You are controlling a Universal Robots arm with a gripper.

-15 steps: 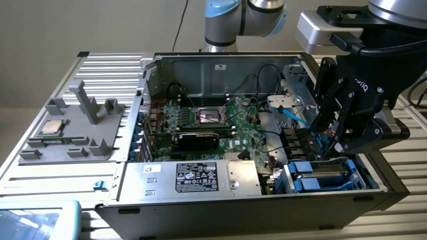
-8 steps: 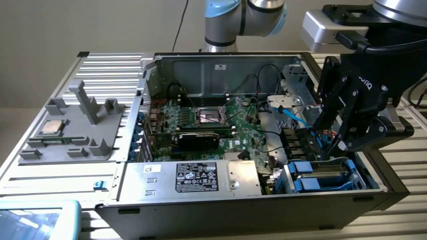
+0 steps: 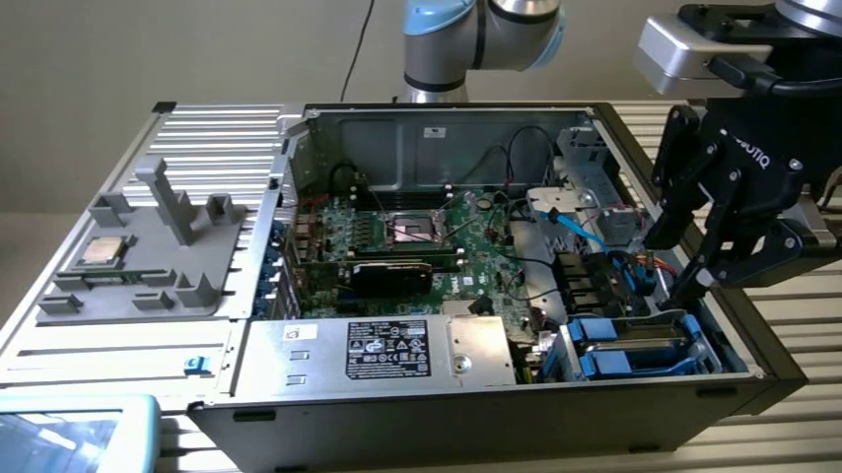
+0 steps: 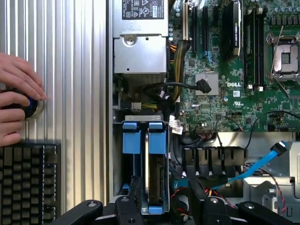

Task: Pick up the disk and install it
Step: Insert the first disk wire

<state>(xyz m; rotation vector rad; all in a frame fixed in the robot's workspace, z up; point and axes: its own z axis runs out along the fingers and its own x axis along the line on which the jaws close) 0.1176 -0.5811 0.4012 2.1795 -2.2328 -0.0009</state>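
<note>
Black fingers of the tool [image 4: 165, 187] reach down nearest the wrist camera, spread apart and pinching nothing. A ribbed metal tabletop [image 4: 79, 70] carries the open computer case [image 3: 460, 434], with its green motherboard [image 3: 435, 246] and a silver power supply [image 3: 394, 350] bearing a black label. At the case's near corner, toward the exterior view's right, is the drive bay, and there the disk [image 4: 156, 173] stands on edge in its blue carrier, just beside a second blue carrier [image 4: 131, 138]. The tool hangs directly above this bay with one finger to each side of the disk. The disk's long axis runs across the line joining the two fingers, so its flat faces turn toward them. A thin blue cable [image 4: 262, 161] lies close beside the bay. Off the case, a person's hand [image 4: 16, 93] rests on a round button next to a keyboard [image 4: 28, 183]. The disk's far end is in view, its label cannot be seen, and it cannot be told whether either finger touches the carrier or whether the disk is fully seated.
</note>
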